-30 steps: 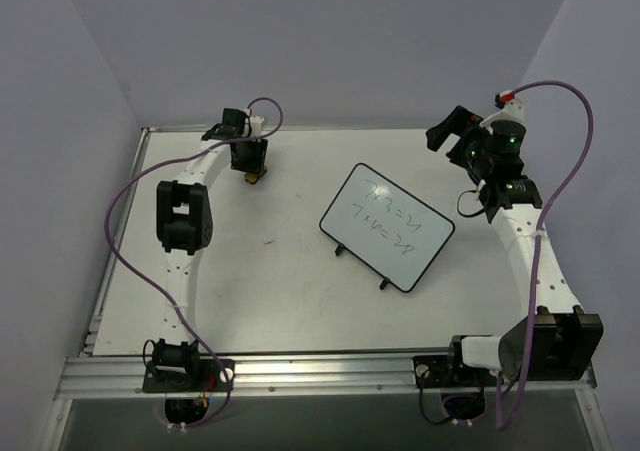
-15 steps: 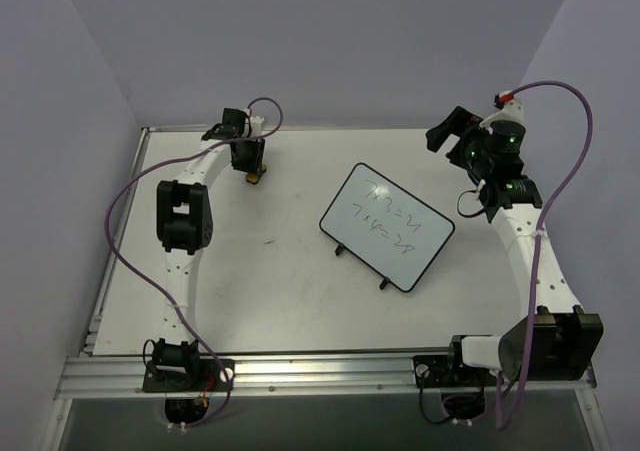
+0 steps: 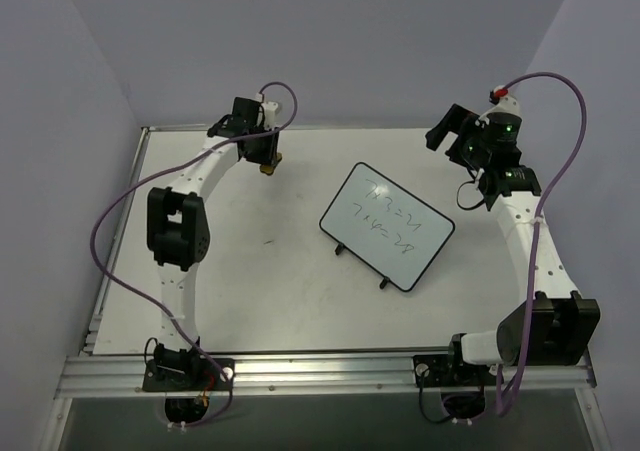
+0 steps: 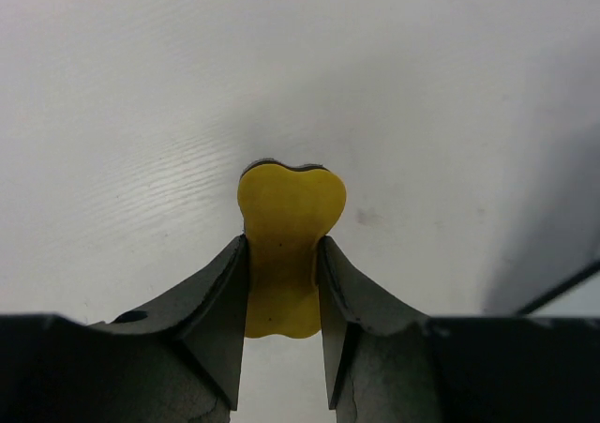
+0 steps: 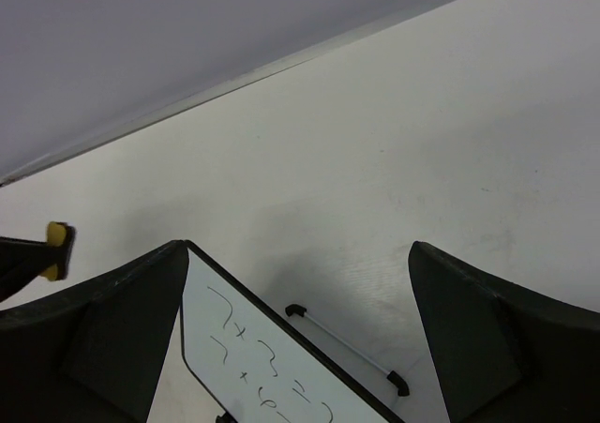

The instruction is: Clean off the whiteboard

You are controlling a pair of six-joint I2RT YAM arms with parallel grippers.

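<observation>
The whiteboard [image 3: 387, 225] lies tilted in the middle of the table, white with a thin black frame and dark handwriting; its top corner also shows in the right wrist view [image 5: 262, 357]. My left gripper [image 3: 266, 161] is at the far left of the table, shut on the yellow bone-shaped eraser [image 4: 286, 245], held above the table surface. The eraser also shows in the top view [image 3: 268, 168] and in the right wrist view [image 5: 54, 249]. My right gripper [image 3: 448, 131] is open and empty at the far right, above and beyond the whiteboard.
A thin white stand leg with black ends [image 5: 347, 340] shows just behind the whiteboard. The table's back edge meets the purple wall [image 3: 330, 128]. A dark board corner shows at the right of the left wrist view [image 4: 562, 290].
My left gripper has lifted and moved right and back with the eraser in it. My right arm has shifted slightly back.
</observation>
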